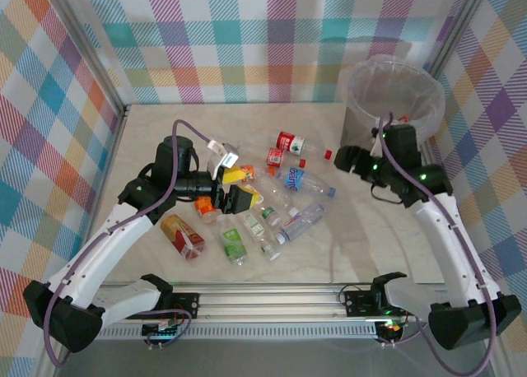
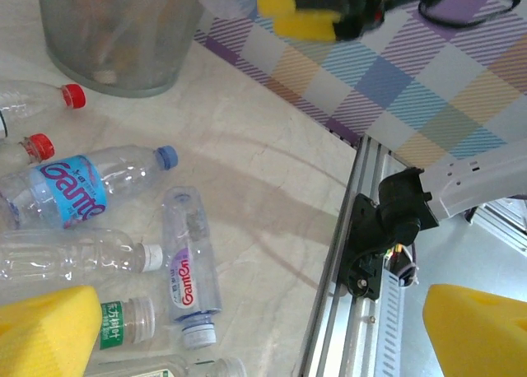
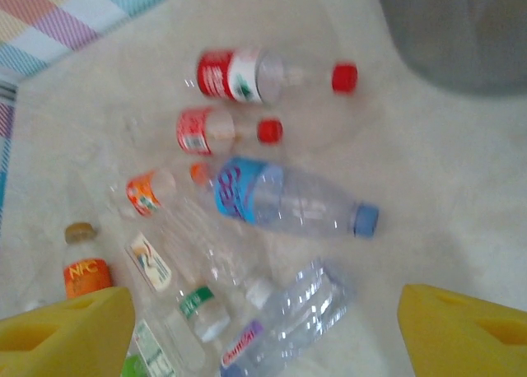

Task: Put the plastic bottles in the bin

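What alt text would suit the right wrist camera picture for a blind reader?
Plastic bottles lie scattered on a pale table, seen from above between the right gripper's open yellow fingers. A blue-labelled bottle lies in the middle; the grey bin edges the top right corner.

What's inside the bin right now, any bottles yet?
The bin holds a crinkly clear bag liner. Left wrist view shows blurred shapes through its wall, possibly bottles; I cannot tell. The right arm and near rim cover its bottom.
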